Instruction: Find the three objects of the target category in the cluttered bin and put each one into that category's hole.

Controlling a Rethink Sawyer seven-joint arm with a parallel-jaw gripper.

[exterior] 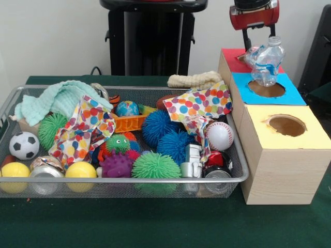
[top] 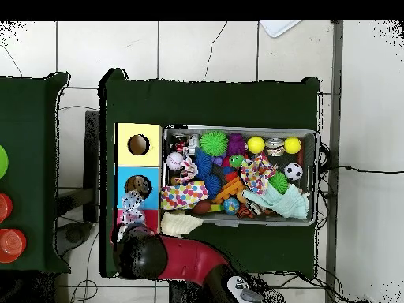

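My gripper (exterior: pixel 257 47) hangs at the top right of the front view, open, letting go of a clear plastic water bottle (exterior: pixel 269 62). The bottle is tilted, and its bottom end sits just above the round hole with the blue surround (exterior: pixel 266 89). In the overhead view the bottle (top: pixel 130 207) lies over the blue and red squares, next to the blue hole (top: pixel 138 185). The wire mesh bin (exterior: pixel 124 180) is left of the boxes and full of clutter. No other clear bottle shows in it.
The red-surround box (exterior: pixel 231 57) is behind the blue one and the yellow-surround hole (exterior: pixel 287 125) is in front. The bin holds spiky balls, a baseball (exterior: pixel 219 135), a soccer ball (exterior: pixel 24 145), yellow balls, dotted cloths, a mint towel and metal cans (exterior: pixel 45 173). A beige cloth (exterior: pixel 194 80) lies behind the bin.
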